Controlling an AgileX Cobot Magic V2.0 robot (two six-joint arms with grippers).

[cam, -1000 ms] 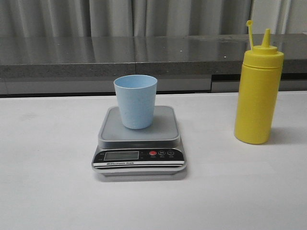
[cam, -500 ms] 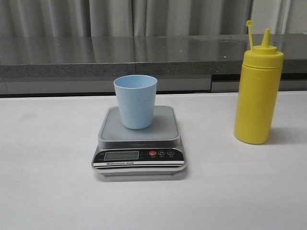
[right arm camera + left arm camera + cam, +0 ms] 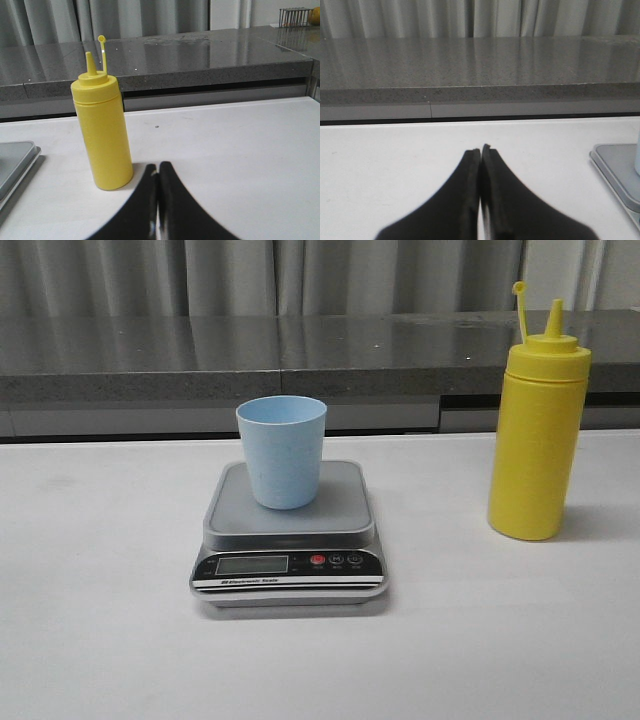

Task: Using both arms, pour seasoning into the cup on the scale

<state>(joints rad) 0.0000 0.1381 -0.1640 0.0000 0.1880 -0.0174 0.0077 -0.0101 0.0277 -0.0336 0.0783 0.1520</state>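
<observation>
Pale blue cup [image 3: 282, 451] stands upright on the platform of the digital scale [image 3: 288, 536]. Yellow squeeze bottle [image 3: 537, 422], cap open, stands well apart to its right on the white table [image 3: 100, 620]. Left gripper [image 3: 480, 150] and right gripper [image 3: 158, 166]: fingers pressed together, empty.

Soft, even indoor light, faint shadows, mild glare on the counter [image 3: 300, 345].

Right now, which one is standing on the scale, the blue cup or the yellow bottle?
The pale blue cup stands on the scale. The yellow bottle stands on the white table, off to the scale's right.
</observation>
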